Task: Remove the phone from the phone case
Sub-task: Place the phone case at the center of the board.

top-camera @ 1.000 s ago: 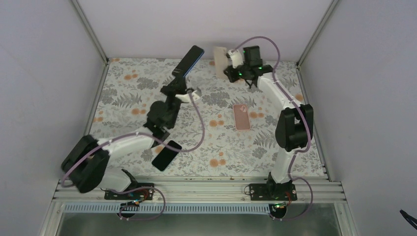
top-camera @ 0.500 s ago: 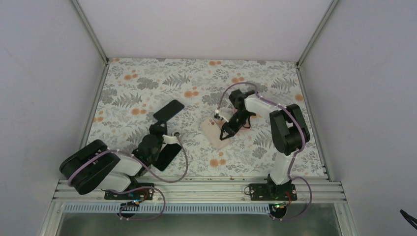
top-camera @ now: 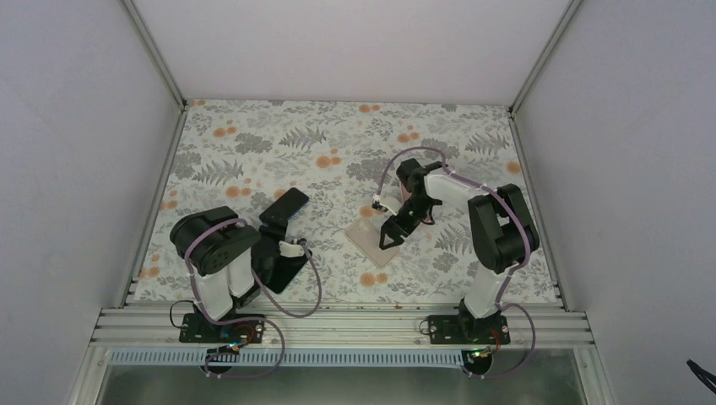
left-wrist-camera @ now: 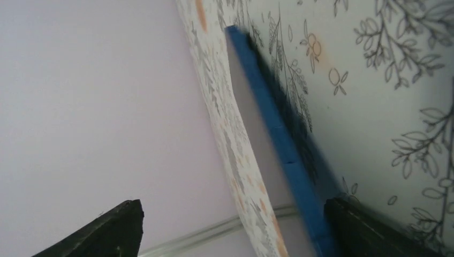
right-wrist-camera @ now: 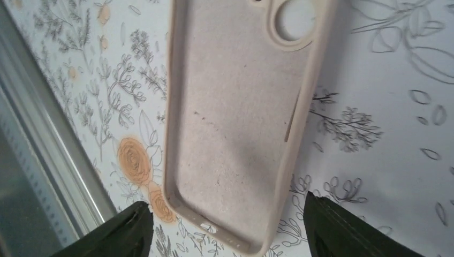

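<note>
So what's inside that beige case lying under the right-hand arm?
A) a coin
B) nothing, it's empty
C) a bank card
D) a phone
B: the right wrist view looks straight into the phone case, which lies open side up with its bare lining and camera hole showing, and the dark phone lies apart from it over on the left side.

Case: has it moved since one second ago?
Yes. The case was up near the far wall; now it lies on the table, much closer to the front rail.
</note>
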